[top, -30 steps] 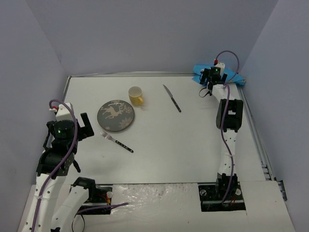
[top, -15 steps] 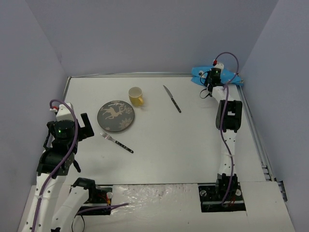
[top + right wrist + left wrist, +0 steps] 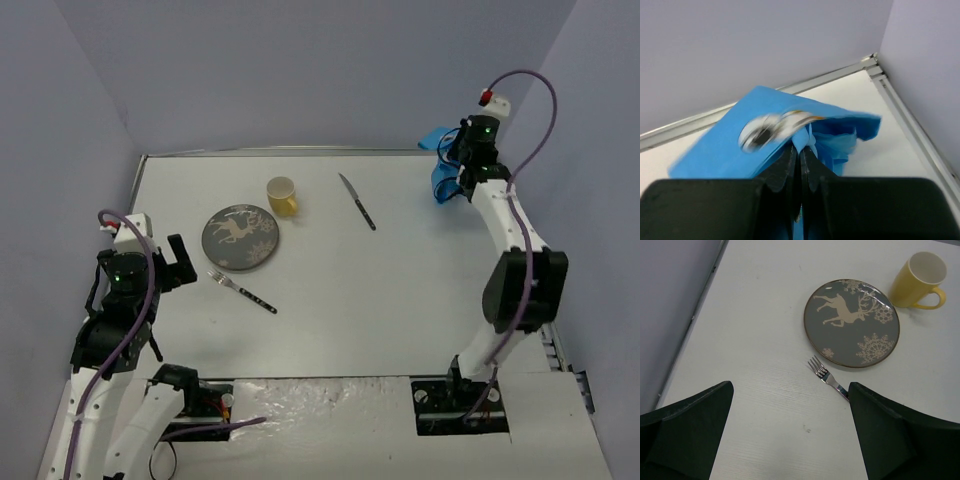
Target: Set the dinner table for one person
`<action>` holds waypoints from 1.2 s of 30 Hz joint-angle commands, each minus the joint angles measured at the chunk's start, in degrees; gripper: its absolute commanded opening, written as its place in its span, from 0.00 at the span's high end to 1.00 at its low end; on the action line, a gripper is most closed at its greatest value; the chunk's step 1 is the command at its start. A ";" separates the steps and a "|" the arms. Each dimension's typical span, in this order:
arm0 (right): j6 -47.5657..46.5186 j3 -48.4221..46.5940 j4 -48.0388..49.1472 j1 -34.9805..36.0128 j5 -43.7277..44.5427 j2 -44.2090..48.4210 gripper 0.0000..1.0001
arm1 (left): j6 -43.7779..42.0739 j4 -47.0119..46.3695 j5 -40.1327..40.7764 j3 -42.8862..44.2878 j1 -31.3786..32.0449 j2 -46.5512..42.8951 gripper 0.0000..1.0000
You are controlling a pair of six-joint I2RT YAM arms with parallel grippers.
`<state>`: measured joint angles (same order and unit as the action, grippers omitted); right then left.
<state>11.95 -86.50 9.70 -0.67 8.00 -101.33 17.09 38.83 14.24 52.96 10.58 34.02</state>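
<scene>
The dinner table [image 3: 400, 300] is a flat, matte-white rectangle with a thin grey rim, and its longer side seems to run left to right. It lies beneath both arms. The right gripper [image 3: 801, 152] is pressed together, pinching a blue cloth [image 3: 725, 145] above the far right corner. The left gripper [image 3: 790, 405] hangs spread wide over the near left part.

High rear overview, two close wrist views; plate [image 3: 240, 238] common, perhaps cloth [image 3: 441, 178].
</scene>
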 commanded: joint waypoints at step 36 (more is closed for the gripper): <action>11.09 -2.72 -10.26 19.13 -50.20 45.07 1.00 | 4.62 4.45 -21.96 20.25 1.55 7.29 0.03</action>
<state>23.76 -89.61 -6.43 18.11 -39.85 -59.35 23.23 45.19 -7.37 70.01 11.94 40.41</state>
